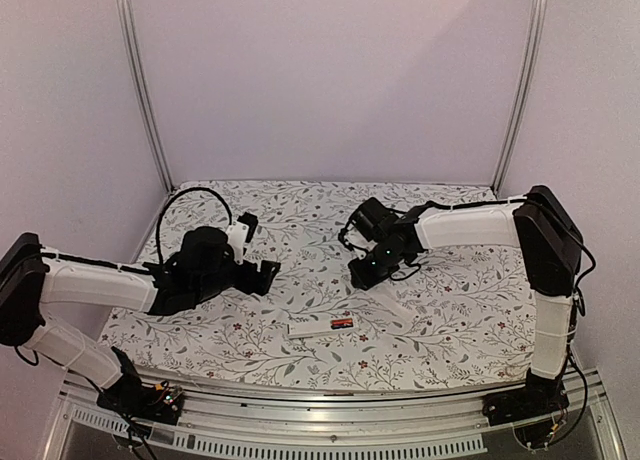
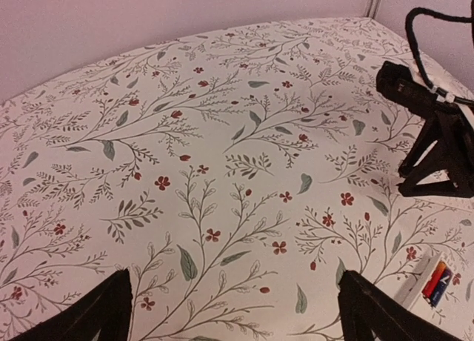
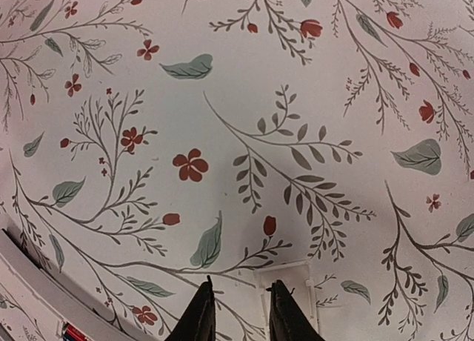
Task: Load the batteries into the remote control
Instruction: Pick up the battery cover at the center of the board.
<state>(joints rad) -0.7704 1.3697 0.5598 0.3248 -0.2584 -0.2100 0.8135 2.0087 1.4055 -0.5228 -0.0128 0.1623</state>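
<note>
Your right hand (image 3: 238, 290) hangs low over the table (image 1: 300, 208). Its two fingers are drawn close with a narrow gap, tips at the edge of a small flat white plastic panel (image 3: 286, 276). I cannot tell whether it grips that panel. The piece looks like the battery cover, so I judge that fitting it is the step in hand. Pinch it by its edges, lift it level, and line it up with the open bay before pressing home.

The slim white rectangular remote control (image 1: 320, 328) lies close to the near edge of the table, about midway along it. The small red-orange and black batteries (image 2: 437, 282) seem to sit in its bay already. Your left hand (image 2: 233, 276) is spread wide and holds nothing, so it could steady the remote.

A thin white floral cloth (image 2: 222, 133) covers the table and may wrinkle or drag. Pale lilac walls (image 1: 330, 70) and aluminium posts (image 1: 140, 90) close in the far corners.
</note>
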